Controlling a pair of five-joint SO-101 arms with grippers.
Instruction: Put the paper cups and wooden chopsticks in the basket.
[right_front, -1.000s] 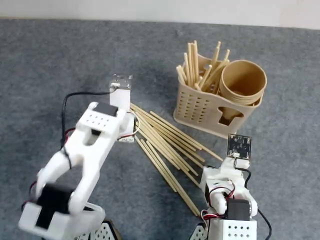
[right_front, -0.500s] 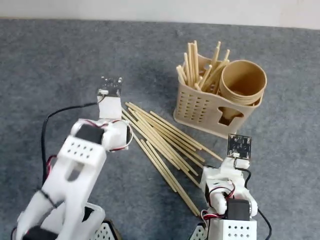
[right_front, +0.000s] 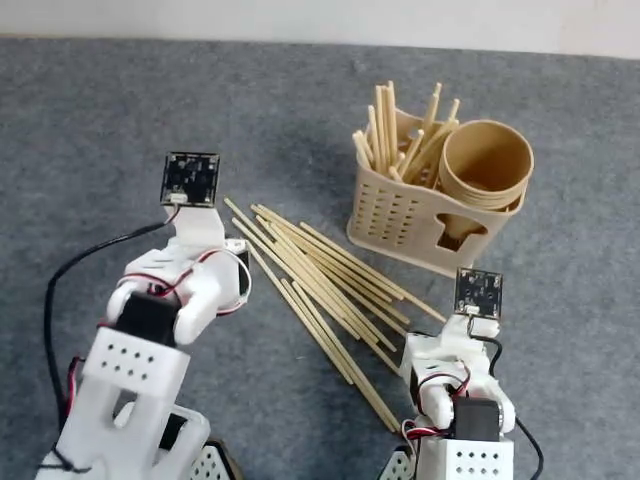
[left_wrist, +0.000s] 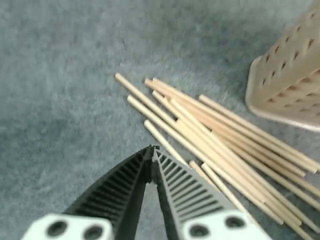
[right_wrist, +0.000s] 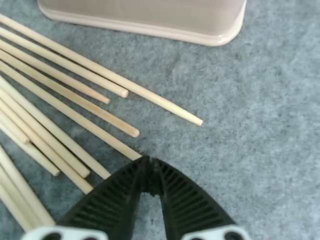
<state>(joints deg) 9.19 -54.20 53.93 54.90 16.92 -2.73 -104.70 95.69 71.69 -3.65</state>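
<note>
Holding the paper cups (right_front: 487, 158) and some chopsticks (right_front: 384, 118), the basket (right_front: 395, 215) lacks the loose chopsticks (right_front: 320, 282) on the table; left end effector (left_wrist: 151, 150) and right end effector (right_wrist: 148, 160) are closed, empty

High camera: fixed overhead, facing down at a slant on the grey table (right_front: 80, 120), with me at its near edge. Left wrist camera: close, sighting down along my left pincer (left_wrist: 151, 150) onto the chopsticks (left_wrist: 210, 135) and a corner of the basket (left_wrist: 290, 85). Right wrist camera: closer yet to the table, sighting along my right pincer (right_wrist: 148, 162). All three views share the chopsticks and the basket wall.
</note>
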